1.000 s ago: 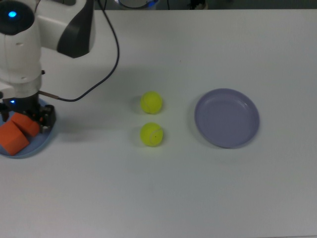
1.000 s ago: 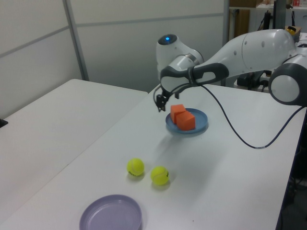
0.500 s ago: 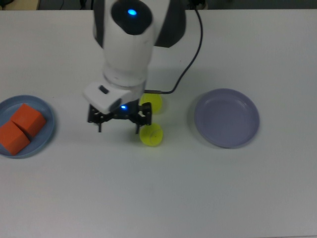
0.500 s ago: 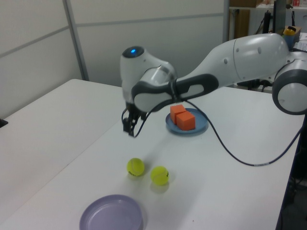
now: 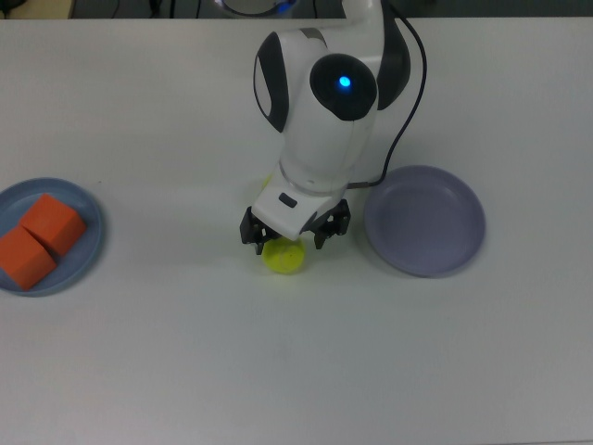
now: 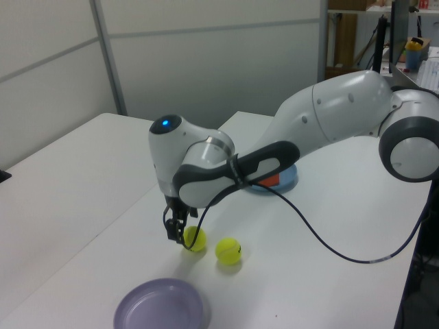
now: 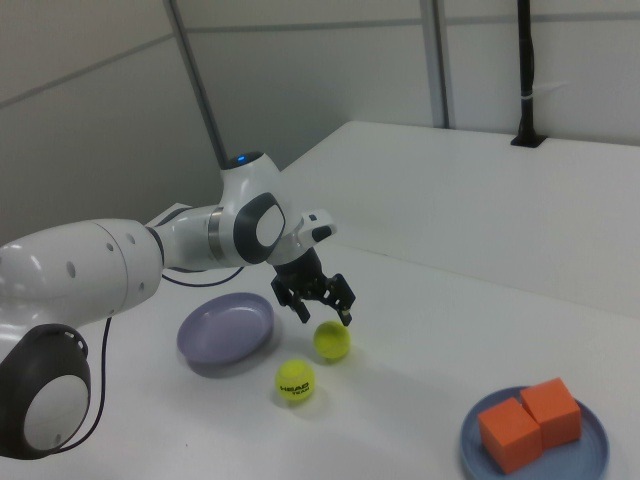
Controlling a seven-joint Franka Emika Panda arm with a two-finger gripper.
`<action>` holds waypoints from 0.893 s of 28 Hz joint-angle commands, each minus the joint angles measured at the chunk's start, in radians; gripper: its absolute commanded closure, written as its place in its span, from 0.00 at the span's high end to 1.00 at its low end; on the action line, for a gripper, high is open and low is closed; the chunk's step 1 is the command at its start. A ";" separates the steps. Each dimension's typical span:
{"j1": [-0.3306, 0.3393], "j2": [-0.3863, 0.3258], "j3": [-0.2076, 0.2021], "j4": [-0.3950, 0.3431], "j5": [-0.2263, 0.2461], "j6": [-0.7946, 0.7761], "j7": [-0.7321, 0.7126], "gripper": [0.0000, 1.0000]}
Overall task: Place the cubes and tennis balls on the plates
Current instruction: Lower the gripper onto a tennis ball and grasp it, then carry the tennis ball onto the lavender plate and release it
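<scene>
My gripper (image 5: 292,232) is open and hangs just over one tennis ball (image 5: 283,258), which shows between the spread fingers. In the right view the gripper (image 7: 322,308) sits slightly above that ball (image 7: 332,341). The second tennis ball (image 7: 295,380) lies beside it on the table; my arm covers it in the top view. Both orange cubes (image 5: 54,222) (image 5: 22,259) rest on the light blue plate (image 5: 85,255) at the top view's left. The lavender plate (image 5: 424,221) lies bare at the top view's right.
A black cable (image 5: 408,102) runs from the arm across the table's far side in the top view. In the left view the arm (image 6: 322,116) arches over the blue plate (image 6: 288,179). White table surface surrounds the plates.
The arm has swung from the blue plate across the table to the top view's middle. The open gripper now hangs lower, over a tennis ball. The cubes stayed on the blue plate.
</scene>
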 commanded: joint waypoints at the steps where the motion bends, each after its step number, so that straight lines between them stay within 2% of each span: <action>1: 0.013 0.015 -0.007 -0.008 -0.031 -0.006 0.004 1.00; 4: 0.013 0.029 -0.007 -0.009 -0.060 -0.005 0.004 1.00; 8: 0.019 0.032 -0.007 -0.024 -0.065 -0.006 0.004 1.00; 9: 0.023 0.032 -0.009 -0.030 -0.068 -0.006 0.002 0.86; 10: 0.024 0.032 -0.007 -0.034 -0.071 -0.006 -0.001 0.69; 12: 0.024 0.032 -0.007 -0.037 -0.077 -0.006 0.002 0.21; 13: 0.024 0.032 -0.007 -0.037 -0.077 -0.005 0.005 0.03; 14: 0.025 0.032 -0.007 -0.032 -0.074 -0.005 0.005 0.00; 19: 0.042 0.017 0.005 -0.015 -0.067 -0.005 0.028 0.00; 25: 0.043 -0.023 0.106 0.012 -0.065 -0.008 0.051 0.00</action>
